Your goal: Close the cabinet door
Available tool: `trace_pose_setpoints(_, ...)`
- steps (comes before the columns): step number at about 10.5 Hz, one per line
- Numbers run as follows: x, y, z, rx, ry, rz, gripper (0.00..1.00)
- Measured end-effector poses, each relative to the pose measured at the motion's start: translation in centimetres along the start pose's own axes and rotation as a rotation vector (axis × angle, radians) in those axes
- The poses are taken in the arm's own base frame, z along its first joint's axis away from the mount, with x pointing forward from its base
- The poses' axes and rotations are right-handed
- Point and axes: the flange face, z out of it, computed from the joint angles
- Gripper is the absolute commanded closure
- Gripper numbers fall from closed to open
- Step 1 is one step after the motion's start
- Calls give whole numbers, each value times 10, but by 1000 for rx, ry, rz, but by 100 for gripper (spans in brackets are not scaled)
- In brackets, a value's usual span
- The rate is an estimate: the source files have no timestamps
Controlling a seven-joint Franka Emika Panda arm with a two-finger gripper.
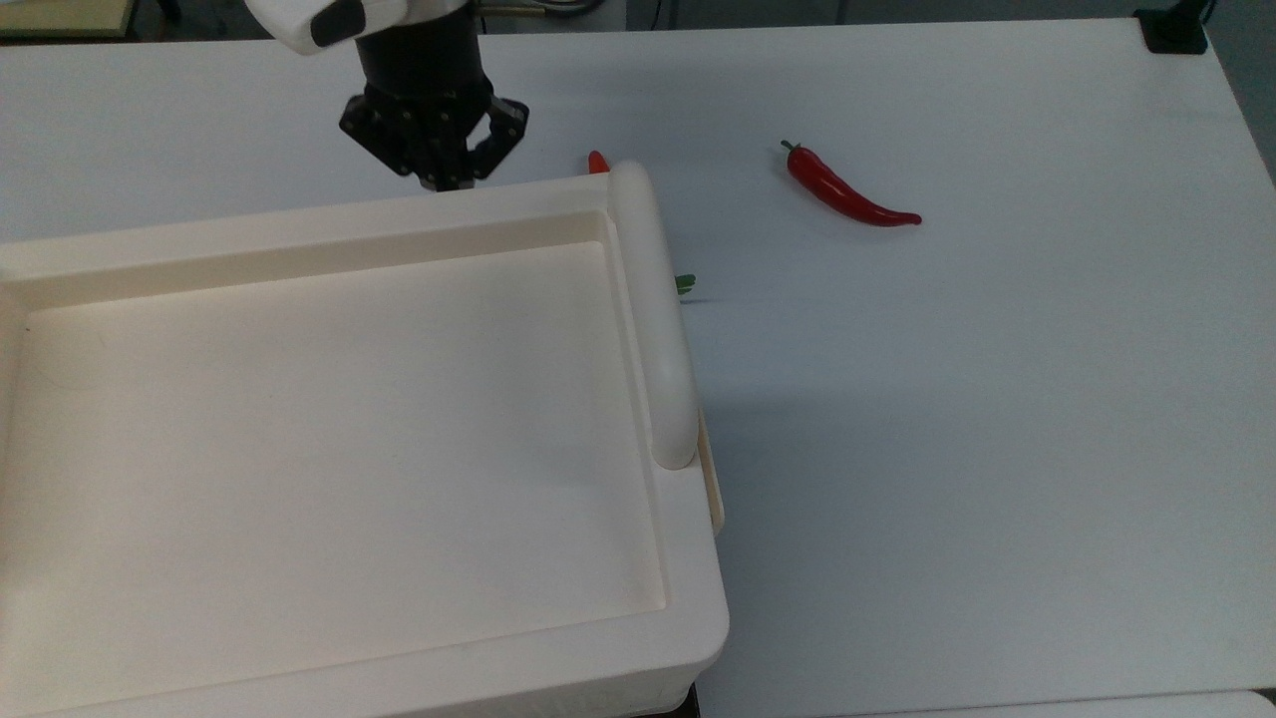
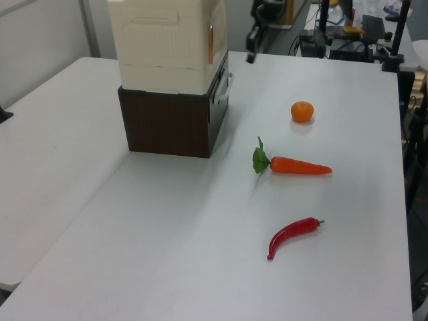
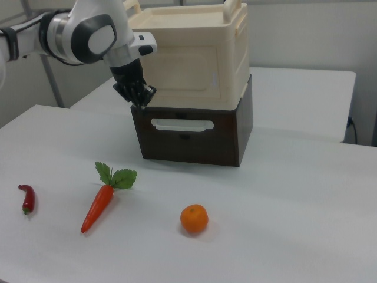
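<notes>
Cream cabinet door (image 3: 187,73) flush, shut.

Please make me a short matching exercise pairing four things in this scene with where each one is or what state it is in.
Column one:
1. cabinet door
2. gripper
3. orange
4. chili pepper

Column two:
A. lying nearest the right view's left edge
B. flush against the cabinet front, closed
C. hanging in front of the cabinet, apart from it
D. on the table at the right view's right of the carrot

Pairs: 1-B, 2-C, 3-D, 4-A
</notes>
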Motion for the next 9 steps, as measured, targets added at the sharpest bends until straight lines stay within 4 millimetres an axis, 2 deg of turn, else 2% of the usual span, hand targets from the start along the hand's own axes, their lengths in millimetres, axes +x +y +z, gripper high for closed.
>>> trace_pose_setpoints(1,-13,12,-9,-3,-72,19,47)
trace_pose_setpoints(2,-23,22,-21,0,-110,59,0)
trace_pose_setpoints(4,-38,29,-41,1,-150,136,0)
trace_pose_setpoints(6,-48,25,-43,-29,-188,135,0)
trace_pose_setpoints(9,-56,30,-43,-44,-223,145,0)
